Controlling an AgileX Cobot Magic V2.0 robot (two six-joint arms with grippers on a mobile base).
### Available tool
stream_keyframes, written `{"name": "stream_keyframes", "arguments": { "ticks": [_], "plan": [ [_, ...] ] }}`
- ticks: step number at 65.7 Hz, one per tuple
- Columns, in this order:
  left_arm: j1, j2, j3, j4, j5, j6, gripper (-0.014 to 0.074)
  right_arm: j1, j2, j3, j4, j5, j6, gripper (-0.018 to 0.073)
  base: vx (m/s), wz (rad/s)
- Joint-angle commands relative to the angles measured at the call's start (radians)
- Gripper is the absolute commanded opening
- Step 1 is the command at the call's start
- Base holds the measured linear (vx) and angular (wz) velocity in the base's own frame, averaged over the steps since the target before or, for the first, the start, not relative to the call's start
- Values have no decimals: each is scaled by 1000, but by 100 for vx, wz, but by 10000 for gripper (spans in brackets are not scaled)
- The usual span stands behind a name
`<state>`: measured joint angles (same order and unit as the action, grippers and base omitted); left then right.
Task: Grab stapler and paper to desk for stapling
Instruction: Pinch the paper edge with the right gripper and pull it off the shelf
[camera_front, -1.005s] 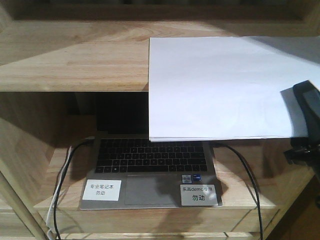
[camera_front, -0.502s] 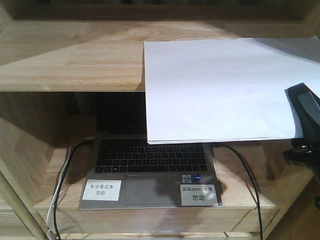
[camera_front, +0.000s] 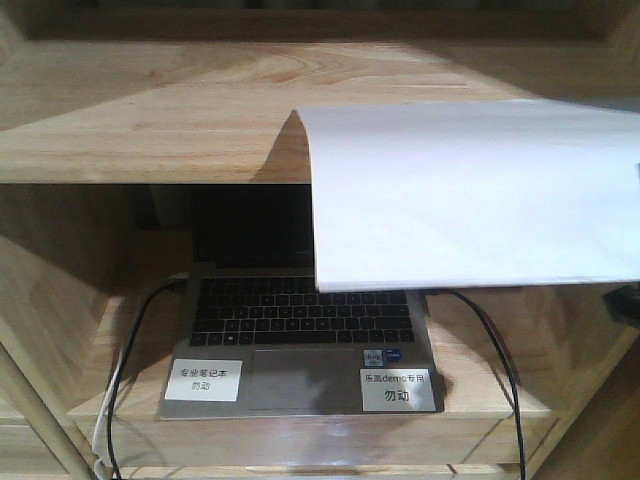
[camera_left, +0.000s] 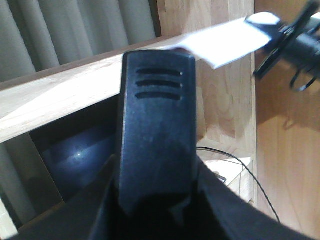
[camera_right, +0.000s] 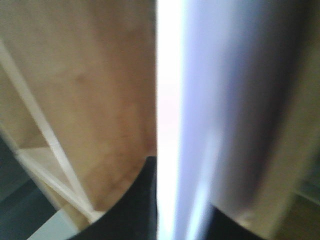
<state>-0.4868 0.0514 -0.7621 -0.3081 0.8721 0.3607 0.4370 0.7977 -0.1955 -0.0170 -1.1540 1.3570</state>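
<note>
The stapler (camera_left: 155, 115) is gripped in the closed left end effector (camera_left: 155, 200) and juts straight out ahead of it. The paper (camera_front: 470, 190) is pinched at one edge by the right end effector (camera_left: 275, 36) and spreads to that end effector's left, its far corner curled above the shelf (camera_front: 150, 110), over the laptop (camera_front: 300, 320)

paper (camera_front: 470, 190) – plain white, no print. shelf (camera_front: 150, 110) – light wood, visible grain. laptop (camera_front: 300, 385) grey with black keys; its two labels (camera_front: 204, 380) white with black text. cable (camera_front: 512, 385) black. right pincer (camera_left: 278, 36) black. curtain (camera_left: 60, 35) grey, vertical folds.
</note>
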Motion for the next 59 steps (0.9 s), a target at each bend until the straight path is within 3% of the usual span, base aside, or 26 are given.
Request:
{"name": "stream_keyframes", "arguments": {
  "ticks": [1,18,34,59],
  "plan": [
    [-1,20,-23,-25,-115,0,-6,2,-51,-31,-76,-66,-17,-10,0,0],
    [-1,20,-23,-25,-115,0,-6,2,-197,-31,-259,101,24,-8,0,0],
    [-1,20,-23,-25,-115,0,-6,-5,-348,-28,-238,199,32,-6,0,0],
    [-1,20,-23,-25,-115,0,-6,-200,-552,-28,-287,303,182,-7,0,0]
  ]
}}
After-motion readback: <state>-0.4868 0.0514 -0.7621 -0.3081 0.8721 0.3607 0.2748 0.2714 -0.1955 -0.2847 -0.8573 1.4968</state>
